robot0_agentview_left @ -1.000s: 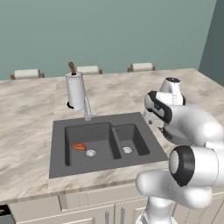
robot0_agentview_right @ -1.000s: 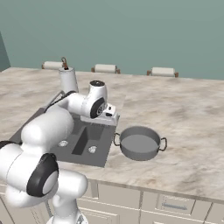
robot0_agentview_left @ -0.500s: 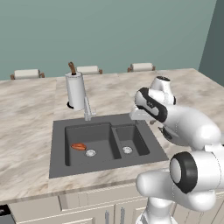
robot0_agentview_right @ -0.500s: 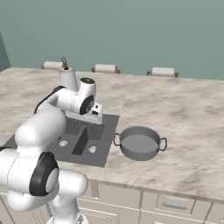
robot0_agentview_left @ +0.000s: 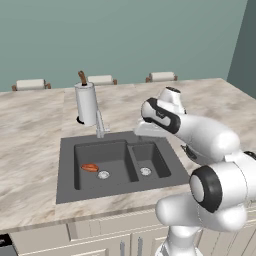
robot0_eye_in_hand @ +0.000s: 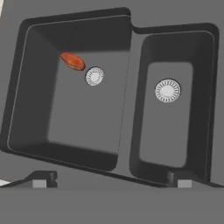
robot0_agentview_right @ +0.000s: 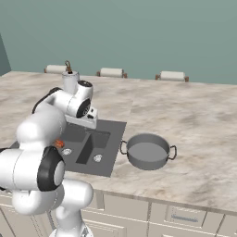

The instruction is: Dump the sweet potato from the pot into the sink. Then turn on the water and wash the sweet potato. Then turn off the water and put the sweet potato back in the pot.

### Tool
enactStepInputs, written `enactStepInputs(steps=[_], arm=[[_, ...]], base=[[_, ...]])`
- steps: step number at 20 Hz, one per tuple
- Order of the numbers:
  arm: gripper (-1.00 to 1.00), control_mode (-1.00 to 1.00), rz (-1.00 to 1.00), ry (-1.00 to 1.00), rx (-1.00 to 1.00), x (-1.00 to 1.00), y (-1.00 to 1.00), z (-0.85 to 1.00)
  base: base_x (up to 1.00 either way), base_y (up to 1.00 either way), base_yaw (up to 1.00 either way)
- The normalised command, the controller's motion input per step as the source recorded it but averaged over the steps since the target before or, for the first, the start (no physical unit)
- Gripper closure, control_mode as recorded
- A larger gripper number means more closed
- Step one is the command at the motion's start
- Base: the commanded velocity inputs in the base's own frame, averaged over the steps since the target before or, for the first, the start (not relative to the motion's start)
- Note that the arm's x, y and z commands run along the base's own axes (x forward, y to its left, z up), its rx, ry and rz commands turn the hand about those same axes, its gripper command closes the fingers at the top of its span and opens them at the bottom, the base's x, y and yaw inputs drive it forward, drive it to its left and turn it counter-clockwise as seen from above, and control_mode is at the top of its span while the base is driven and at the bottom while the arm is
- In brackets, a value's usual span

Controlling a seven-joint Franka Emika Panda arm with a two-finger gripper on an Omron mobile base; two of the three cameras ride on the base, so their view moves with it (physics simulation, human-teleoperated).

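Arm swung left; open claw (robot0_eye_in_hand: 109, 181) poised above sink (robot0_eye_in_hand: 131, 39).

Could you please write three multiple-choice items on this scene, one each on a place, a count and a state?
1. Where does the sweet potato lie?
A. in the sink's left basin
B. in the pot
C. on the counter

2. How many drains does the sink have?
A. one
B. two
C. three

3. What state is the pot in?
A. upright and empty
B. tipped on its side
C. holding the sweet potato

Answers: 1 A, it rests beside the left basin's drain. 2 B, each basin has one silver drain. 3 A, it stands on the counter right of the sink with a bare inside.
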Motion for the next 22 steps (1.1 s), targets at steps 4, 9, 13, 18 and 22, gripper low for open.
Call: enactStepInputs(steps=[4,9,13,18,22], arm=[[-1.0,-1.0,0.01,-0.1,0.0,0.32,0.46,0.0],[-1.0,-1.0,0.0,-0.09,0.0,0.4,0.33,0.0],[-1.0,-1.0,0.0,-0.08,0.0,0.43,0.27,-0.01],[-1.0,-1.0,0.0,-0.09,0.0,0.33,0.22,0.0],[-1.0,-1.0,0.0,-0.09,0.0,0.22,0.16,-0.07]], base=[[0.0,0.0,0.0],[0.0,0.0,0.0],[0.0,0.0,0.0],[0.0,0.0,0.0],[0.0,0.0,0.0]])
